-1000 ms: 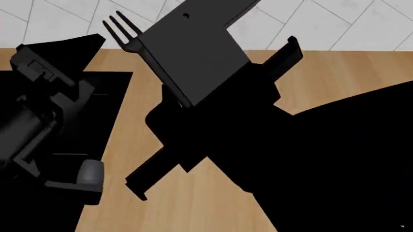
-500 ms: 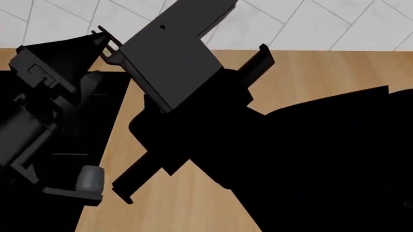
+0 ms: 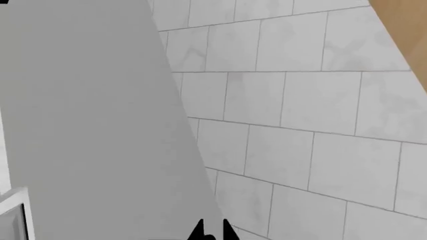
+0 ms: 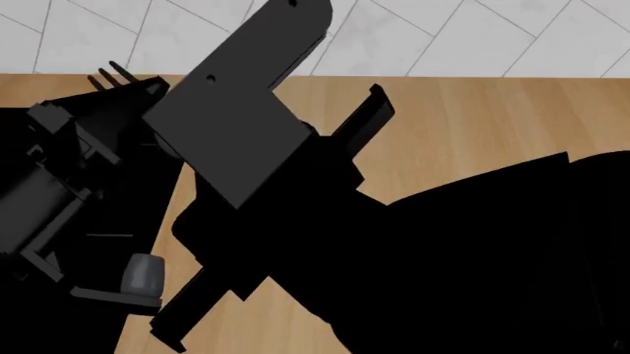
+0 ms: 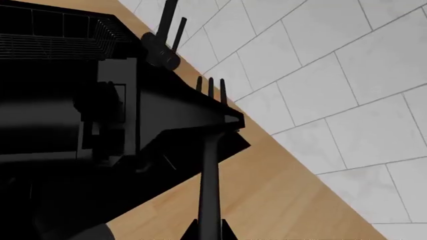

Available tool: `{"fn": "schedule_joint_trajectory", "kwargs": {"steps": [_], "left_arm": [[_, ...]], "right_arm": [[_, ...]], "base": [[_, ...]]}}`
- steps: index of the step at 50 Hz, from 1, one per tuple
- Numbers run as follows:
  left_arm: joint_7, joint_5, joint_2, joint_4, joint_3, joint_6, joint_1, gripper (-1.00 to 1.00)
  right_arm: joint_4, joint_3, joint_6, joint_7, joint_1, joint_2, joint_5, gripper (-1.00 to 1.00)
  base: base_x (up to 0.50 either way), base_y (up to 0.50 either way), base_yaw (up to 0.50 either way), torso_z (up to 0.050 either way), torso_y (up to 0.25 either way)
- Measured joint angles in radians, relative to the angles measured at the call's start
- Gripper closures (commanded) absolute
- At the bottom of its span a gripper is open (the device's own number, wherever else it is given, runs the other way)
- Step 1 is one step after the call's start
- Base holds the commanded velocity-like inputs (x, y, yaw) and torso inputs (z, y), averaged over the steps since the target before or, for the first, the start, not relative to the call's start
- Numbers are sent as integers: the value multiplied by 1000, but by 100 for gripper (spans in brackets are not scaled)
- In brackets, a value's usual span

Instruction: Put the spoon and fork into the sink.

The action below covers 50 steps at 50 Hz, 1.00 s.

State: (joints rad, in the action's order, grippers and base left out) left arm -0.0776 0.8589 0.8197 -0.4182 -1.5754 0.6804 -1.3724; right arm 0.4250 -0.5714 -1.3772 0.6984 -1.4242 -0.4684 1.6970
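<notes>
One fork [image 5: 209, 165] is showing. I cannot see a spoon. The fork is dark and thin, and in the right wrist view its long handle is running straight out from between the tips of the right claw [image 5: 209, 231]. The two claw tips are sitting close together with the handle squeezed between them, so the right claw is gripping the fork. Three of the fork's tines are sticking up past a black part of the other arm. In the head view the tines [image 4: 108, 77] are poking out above the black sink [image 4: 138, 188], near its back edge by the wall.

One sink is showing. It is a big black hole set in the light wood table [image 4: 473, 118].

Two arms are showing. The left arm is hanging over the sink. In the left wrist view only two small black tips of the left claw [image 3: 212, 233] are peeking in at the edge. I cannot tell how far open it is or if it is holding anything.

White wall tiles [image 3: 300, 125] are running behind the table. A dark tap [image 5: 163, 37] is standing by the sink near the wall.
</notes>
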Motion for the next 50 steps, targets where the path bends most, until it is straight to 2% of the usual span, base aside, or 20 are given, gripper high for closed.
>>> {"fn": "schedule_joint_trajectory", "kwargs": {"steps": [13,14,26,37,45,50], "left_arm": [[1,-19,2,-10,20,-9,2,100],[1,-20,2,-10,21,-10,2,100],[-8,-34,2,-11,17,-9,10,100],[-24,-40,22,-29,30,16,15,100],[-49,-90,65,-100,84,105,50,100],[-76,-173,89,-165,153,201,97,100]], "right_arm": [[9,-7,14,-16,1,-13,-14,100],[11,-7,15,-18,1,-14,-17,-100],[55,19,34,7,-31,-71,56,-100],[123,69,81,109,-80,-211,226,-100],[140,116,111,143,-80,-300,270,-100],[134,137,124,152,-78,-334,272,-100]], "base": [[0,0,0,0,0],[0,0,0,0,0],[0,0,0,0,0],[0,0,0,0,0],[0,0,0,0,0],[0,0,0,0,0]]}}
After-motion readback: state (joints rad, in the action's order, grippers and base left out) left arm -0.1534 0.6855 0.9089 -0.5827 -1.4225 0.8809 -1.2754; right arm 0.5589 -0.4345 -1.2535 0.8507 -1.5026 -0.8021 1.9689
